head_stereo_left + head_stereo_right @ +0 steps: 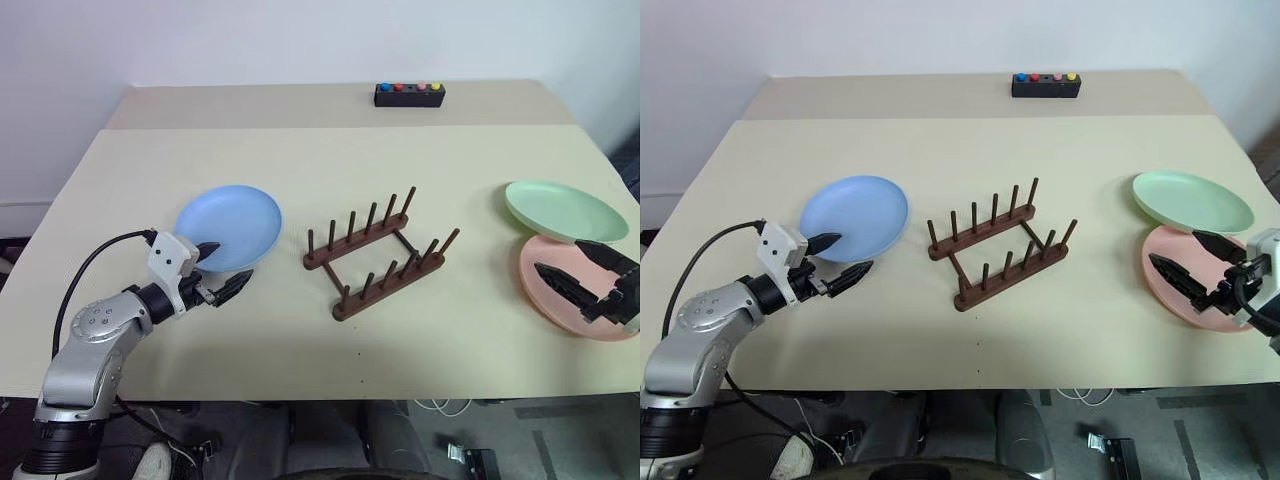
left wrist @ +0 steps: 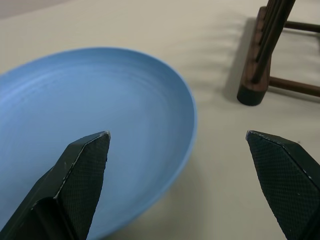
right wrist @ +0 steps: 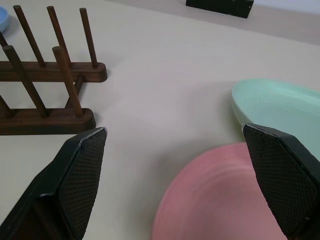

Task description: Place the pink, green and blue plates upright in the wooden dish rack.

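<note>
The light blue plate (image 1: 230, 226) lies flat on the table, left of the wooden dish rack (image 1: 378, 252), which stands empty at the centre. My left gripper (image 1: 222, 268) is open at the blue plate's near rim (image 2: 187, 145), one finger over the plate and one outside it, nothing held. At the right, the mint green plate (image 1: 563, 210) rests with its near edge overlapping the salmon pink plate (image 1: 560, 285). Open and empty, my right gripper (image 1: 580, 270) hovers over the pink plate (image 3: 220, 200).
A small black box with coloured buttons (image 1: 409, 94) sits at the back of the table. A black cable (image 1: 95, 270) loops from my left wrist. The table's front edge (image 1: 300, 385) runs below both grippers.
</note>
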Controlling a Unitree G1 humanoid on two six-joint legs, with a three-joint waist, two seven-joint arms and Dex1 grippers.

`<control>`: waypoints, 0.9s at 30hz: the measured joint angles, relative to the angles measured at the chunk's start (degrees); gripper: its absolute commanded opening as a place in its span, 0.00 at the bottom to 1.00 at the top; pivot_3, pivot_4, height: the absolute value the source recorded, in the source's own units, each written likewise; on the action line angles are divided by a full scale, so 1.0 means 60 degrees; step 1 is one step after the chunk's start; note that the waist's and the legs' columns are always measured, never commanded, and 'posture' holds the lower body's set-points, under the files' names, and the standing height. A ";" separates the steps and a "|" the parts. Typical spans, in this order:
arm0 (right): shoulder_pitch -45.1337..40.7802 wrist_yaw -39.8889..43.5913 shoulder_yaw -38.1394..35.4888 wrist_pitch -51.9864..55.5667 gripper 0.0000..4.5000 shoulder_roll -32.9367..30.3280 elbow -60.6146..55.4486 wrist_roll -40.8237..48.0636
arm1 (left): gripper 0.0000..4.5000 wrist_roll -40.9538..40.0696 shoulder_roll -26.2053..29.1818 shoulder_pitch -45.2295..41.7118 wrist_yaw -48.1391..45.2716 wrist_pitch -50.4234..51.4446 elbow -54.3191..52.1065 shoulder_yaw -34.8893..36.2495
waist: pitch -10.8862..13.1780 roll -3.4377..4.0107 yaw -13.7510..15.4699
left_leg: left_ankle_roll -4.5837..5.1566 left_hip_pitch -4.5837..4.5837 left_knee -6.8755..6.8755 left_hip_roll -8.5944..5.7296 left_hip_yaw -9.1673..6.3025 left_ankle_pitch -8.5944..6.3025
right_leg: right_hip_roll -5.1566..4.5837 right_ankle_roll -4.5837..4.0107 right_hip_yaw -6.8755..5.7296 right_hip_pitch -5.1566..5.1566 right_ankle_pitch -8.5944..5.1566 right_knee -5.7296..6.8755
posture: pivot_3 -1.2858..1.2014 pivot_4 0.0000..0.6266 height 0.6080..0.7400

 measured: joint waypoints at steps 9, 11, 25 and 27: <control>-0.0176 -0.0039 0.0041 -0.0006 0.99 0.0016 -0.0003 -0.0014 | 1.00 -0.0003 0.0035 -0.0023 -0.0046 0.0020 -0.0029 0.0007 | 0.0000 0.0000 0.0011 | 0.0000 -0.0001 0.0002 0.0000 0.0000 0.0000 | 0.0000 0.0000 0.0000 0.0001 0.0000 -0.0001 | 0.52 0.24 1.00; -0.0174 -0.0049 0.0045 -0.0012 0.99 0.0027 -0.0006 -0.0016 | 1.00 -0.0003 0.0097 -0.0041 -0.0066 0.0029 -0.0029 0.0011 | 0.0000 0.0000 0.0006 | 0.0000 -0.0001 0.0001 0.0000 0.0000 0.0000 | 0.0000 0.0000 0.0000 0.0000 0.0000 0.0000 | 0.52 0.24 1.00; 0.0050 -0.0718 0.0667 0.0033 0.99 0.0767 -0.1453 0.0007 | 1.00 -0.0058 0.0747 0.0066 -0.1118 0.0473 -0.0702 -0.0871 | 0.0000 0.0001 0.0020 | 0.0000 -0.0005 -0.0001 0.0001 0.0001 0.0000 | 0.0000 0.0000 0.0001 -0.0001 0.0000 -0.0003 | 0.52 0.24 1.00; 0.0209 -0.0791 0.0661 0.0033 0.99 0.0787 -0.1683 0.0012 | 1.00 -0.0141 0.1023 0.0159 -0.1525 0.0602 -0.0954 -0.1209 | 0.0001 -0.0001 0.0022 | 0.0000 -0.0005 -0.0001 0.0001 0.0000 0.0000 | 0.0000 -0.0002 0.0000 -0.0001 -0.0001 -0.0005 | 0.52 0.24 1.00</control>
